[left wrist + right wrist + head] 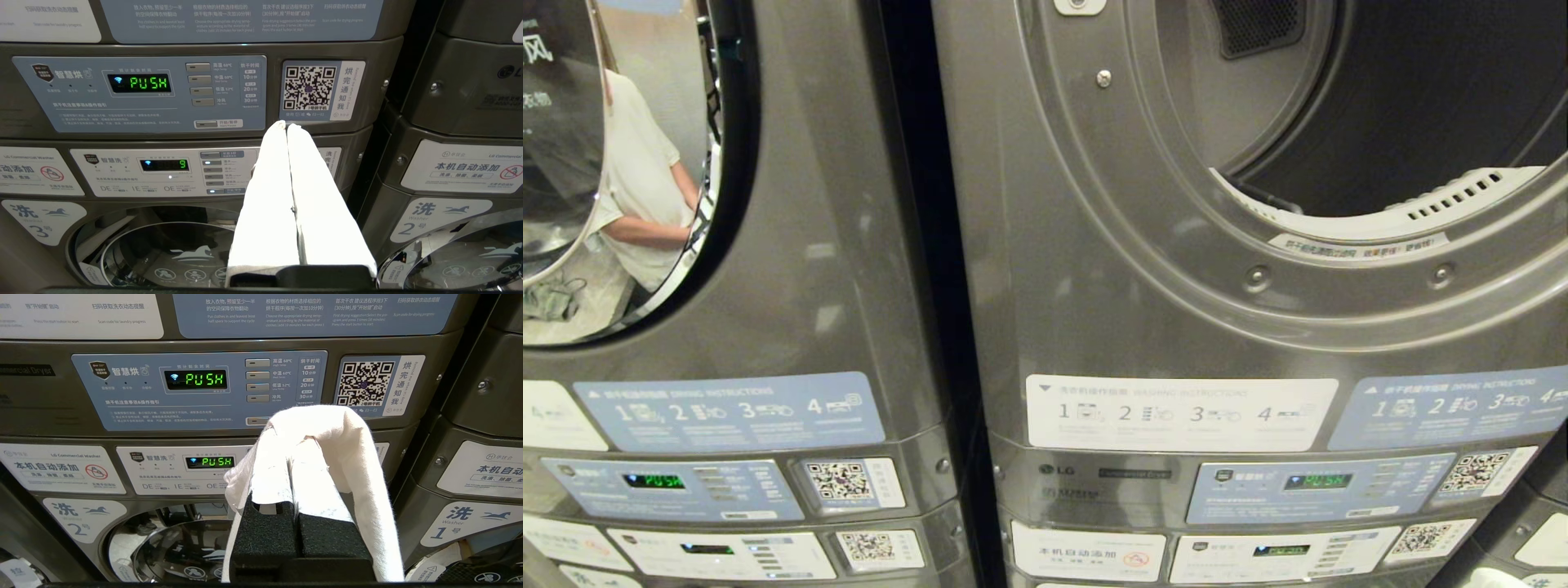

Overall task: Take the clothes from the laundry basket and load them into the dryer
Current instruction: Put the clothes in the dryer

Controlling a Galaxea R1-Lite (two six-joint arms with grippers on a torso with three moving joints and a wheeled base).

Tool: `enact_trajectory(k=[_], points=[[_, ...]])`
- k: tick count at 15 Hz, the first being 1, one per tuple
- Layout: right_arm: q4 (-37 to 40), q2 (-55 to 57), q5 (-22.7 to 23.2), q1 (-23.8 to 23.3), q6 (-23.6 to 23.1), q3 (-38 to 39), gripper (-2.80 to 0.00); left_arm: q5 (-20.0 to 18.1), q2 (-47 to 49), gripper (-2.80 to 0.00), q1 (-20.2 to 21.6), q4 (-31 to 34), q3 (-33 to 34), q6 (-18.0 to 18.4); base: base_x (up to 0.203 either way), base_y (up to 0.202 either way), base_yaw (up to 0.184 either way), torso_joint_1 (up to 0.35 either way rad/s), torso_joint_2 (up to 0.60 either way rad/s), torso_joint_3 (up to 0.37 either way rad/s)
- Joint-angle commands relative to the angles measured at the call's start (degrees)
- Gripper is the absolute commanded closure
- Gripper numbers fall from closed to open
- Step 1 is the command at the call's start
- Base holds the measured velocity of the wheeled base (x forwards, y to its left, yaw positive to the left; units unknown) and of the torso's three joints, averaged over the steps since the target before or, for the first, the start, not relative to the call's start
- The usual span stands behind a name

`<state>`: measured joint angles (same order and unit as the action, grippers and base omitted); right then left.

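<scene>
Head view: two grey stacked laundry machines stand side by side. The dryer [1258,245] on the right has its round opening exposed, upper right of the frame, showing a dark drum [1421,106] with a white perforated lint guard [1421,214] along its lower lip. Below the opening sit a white instruction label [1181,413] and a blue control panel [1319,487] with a green display. The neighbouring machine [833,245], at left, carries a closed glass door [613,163], upper left, in which a person in a pale shirt is reflected. Neither arm appears in this view.

Left wrist view: the left gripper [287,125], its white-covered fingers [267,196] pressed together with nothing between them, points at a control panel [139,94] reading PUSH, with a QR sticker [322,90] just beyond the tips.

Right wrist view: the right gripper [295,457] is pressed shut, pinching a white cloth [351,457] (draped over the fingertips and hanging down both sides). It is held in front of the dryer's control panel [196,390], lower centre of the frame, below the open drum. The laundry basket is not in any view.
</scene>
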<state>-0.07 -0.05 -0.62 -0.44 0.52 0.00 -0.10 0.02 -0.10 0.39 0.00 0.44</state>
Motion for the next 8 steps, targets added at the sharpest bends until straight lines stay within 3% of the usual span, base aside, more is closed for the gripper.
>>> enact_trajectory(k=[1, 8], points=[[-0.01, 0.05, 0.01, 0.0, 0.0, 0.0, 0.0, 0.01, -0.02, 0.0, 0.01, 0.04, 0.0, 0.0, 0.0, 0.0, 0.0, 0.064, -0.12, -0.067], [-0.01, 0.05, 0.01, 0.0, 0.0, 0.0, 0.0, 0.01, -0.02, 0.0, 0.01, 0.04, 0.0, 0.0, 0.0, 0.0, 0.0, 0.061, -0.11, -0.058]])
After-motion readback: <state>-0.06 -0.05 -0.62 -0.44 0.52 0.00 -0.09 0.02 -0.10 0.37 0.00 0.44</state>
